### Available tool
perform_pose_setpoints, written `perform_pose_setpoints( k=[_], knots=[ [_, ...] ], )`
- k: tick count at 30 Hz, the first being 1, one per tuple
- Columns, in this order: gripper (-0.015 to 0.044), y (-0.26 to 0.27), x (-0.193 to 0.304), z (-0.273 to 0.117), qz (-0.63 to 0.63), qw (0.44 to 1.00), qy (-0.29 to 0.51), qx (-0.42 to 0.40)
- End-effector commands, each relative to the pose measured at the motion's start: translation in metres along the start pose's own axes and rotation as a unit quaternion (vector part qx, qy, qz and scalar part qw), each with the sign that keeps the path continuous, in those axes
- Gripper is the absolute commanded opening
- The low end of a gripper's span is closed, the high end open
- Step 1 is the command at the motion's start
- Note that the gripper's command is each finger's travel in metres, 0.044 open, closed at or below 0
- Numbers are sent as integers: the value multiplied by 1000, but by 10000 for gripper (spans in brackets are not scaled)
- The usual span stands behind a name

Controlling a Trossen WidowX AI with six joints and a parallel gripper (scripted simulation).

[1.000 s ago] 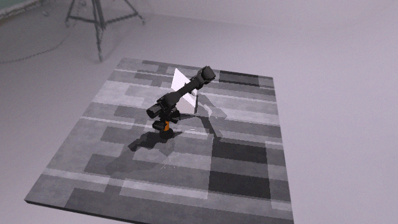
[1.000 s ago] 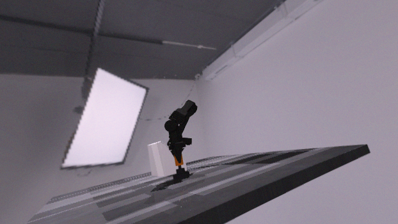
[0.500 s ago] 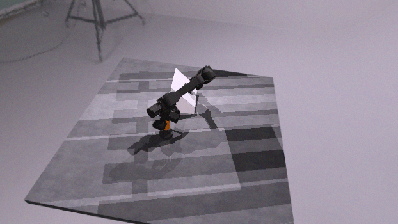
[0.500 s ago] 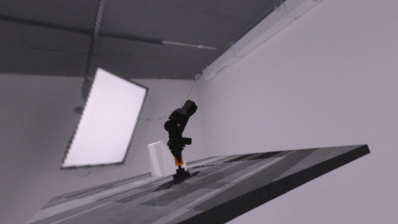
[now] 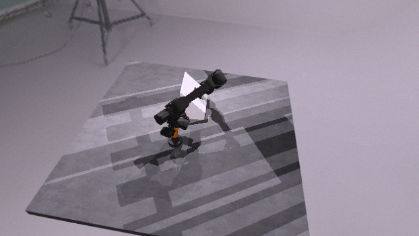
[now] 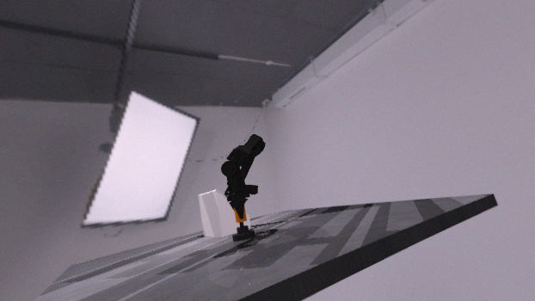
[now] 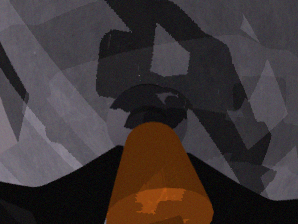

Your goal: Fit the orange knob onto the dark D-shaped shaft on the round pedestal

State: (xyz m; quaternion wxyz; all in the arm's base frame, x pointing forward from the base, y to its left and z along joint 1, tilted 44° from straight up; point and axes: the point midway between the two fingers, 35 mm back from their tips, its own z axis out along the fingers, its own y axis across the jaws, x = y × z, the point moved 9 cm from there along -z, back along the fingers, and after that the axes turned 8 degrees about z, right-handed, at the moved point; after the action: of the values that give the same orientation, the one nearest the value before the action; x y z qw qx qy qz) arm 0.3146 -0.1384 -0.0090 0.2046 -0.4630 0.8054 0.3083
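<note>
Knob [image 5: 175,133] [image 6: 237,216] [image 7: 159,172], orange and tapered, sits gripped in the partly open pincer [image 6: 240,213] above the pedestal [image 5: 171,143] [image 6: 236,237].

- White block [image 5: 194,111] [image 6: 212,215] looms close behind the arm, blocking that side!
- Round pedestal [image 5: 175,141] [image 6: 243,235] stands right below the claw [image 5: 175,132] [image 6: 241,215] [image 7: 157,185], barring a straight descent!
- Above the bench [image 5: 215,202] [image 6: 370,241], open air in front of the pedestal!
</note>
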Motion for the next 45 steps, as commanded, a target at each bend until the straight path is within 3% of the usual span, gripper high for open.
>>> perform_pose_setpoints(
  k=[1,45],
  knots=[
    [0,0,1,2,2,1000,0,0],
    [0,2,0,4,-4,1000,0,0]
  ],
)
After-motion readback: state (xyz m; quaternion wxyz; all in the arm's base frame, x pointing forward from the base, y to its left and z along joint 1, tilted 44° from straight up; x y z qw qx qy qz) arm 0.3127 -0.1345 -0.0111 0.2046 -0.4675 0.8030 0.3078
